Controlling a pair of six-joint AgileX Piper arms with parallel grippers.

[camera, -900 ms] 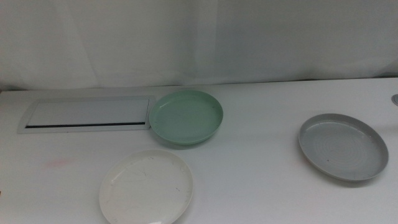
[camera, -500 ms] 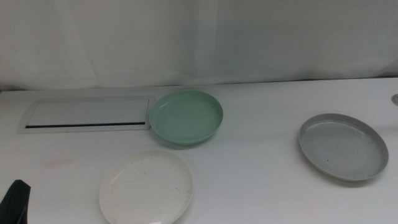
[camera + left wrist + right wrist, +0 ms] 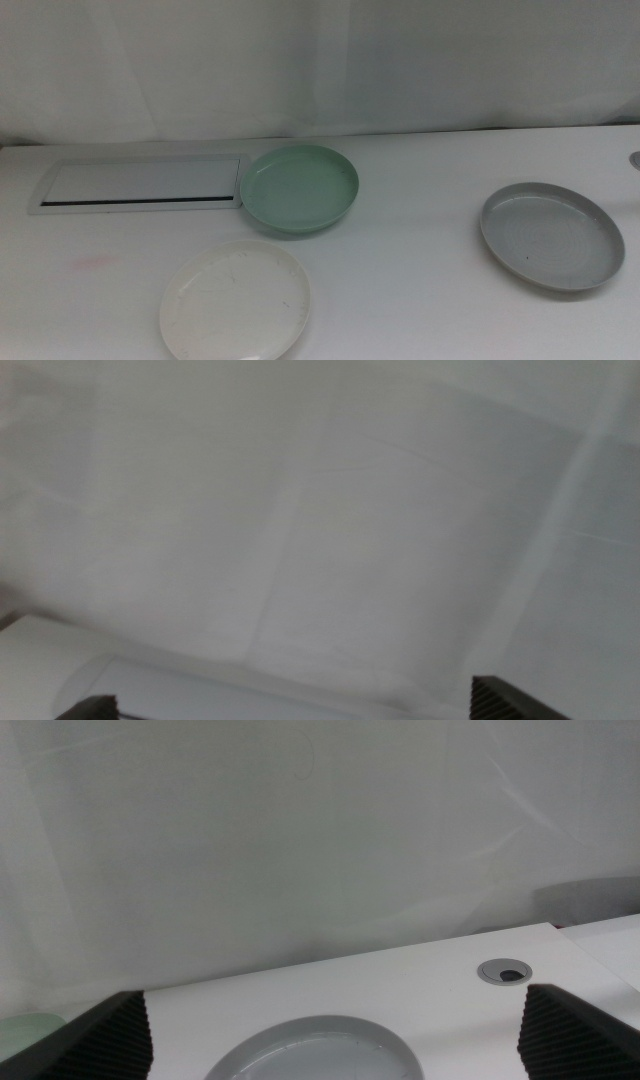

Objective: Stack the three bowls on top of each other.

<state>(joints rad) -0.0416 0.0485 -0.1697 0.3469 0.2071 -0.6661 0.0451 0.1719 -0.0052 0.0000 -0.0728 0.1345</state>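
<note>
Right gripper (image 3: 335,1030) jaws wide apart, empty, short of the shallow grey ringed bowl (image 3: 551,236) at table right. Left gripper (image 3: 300,710) jaws apart, facing the white backdrop (image 3: 300,510). Mint green bowl (image 3: 299,188) sits centre; white bowl (image 3: 235,299) is near front, all separate.

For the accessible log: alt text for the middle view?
Three bowls sit apart, unstacked, on a white table: mint bowl at centre back, white bowl in front of it, grey bowl to the right. A flat white panel touches the mint bowl's left; no arms show.
</note>
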